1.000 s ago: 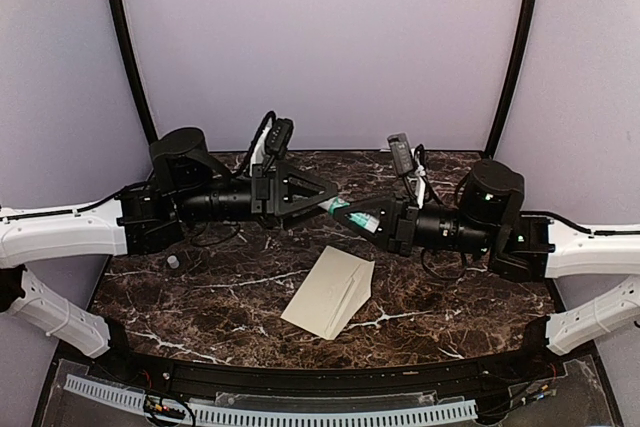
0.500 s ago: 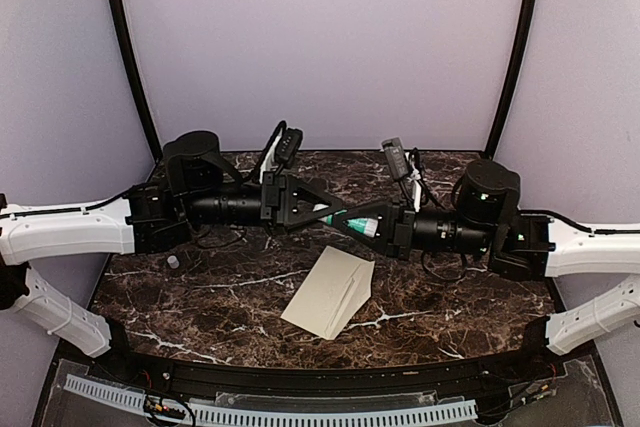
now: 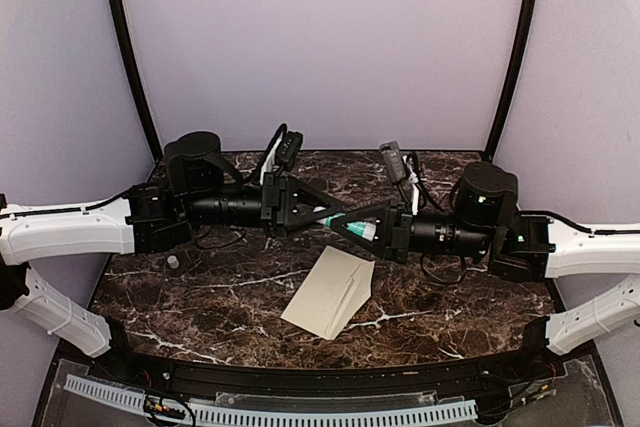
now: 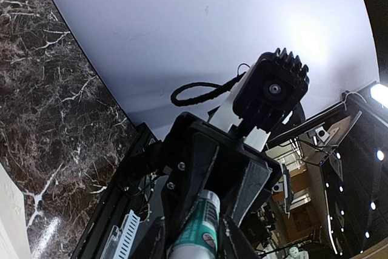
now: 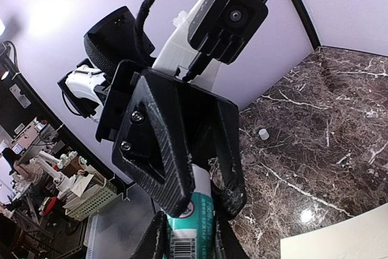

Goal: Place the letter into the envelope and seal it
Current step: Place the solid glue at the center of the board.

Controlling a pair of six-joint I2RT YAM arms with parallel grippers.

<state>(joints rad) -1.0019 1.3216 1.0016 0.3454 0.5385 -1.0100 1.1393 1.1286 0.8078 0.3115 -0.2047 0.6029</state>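
The envelope (image 3: 328, 294) lies flat near the front of the table (image 3: 200, 297) (whether the letter is inside, I cannot tell). Above and behind it, both arms reach inward, the left gripper (image 3: 330, 215) and right gripper (image 3: 352, 229) meeting, the right clamped on one tube (image 3: 364, 230), the left open around its end.

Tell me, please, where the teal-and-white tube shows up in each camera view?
Top external: the teal-and-white tube is mid-picture, in the air above the table.
Left wrist: bottom centre, running off the lower edge.
Right wrist: bottom edge, just left of centre.
Shared landmark: the dark marble table, at the left in the left wrist view and at the right in the right wrist view.
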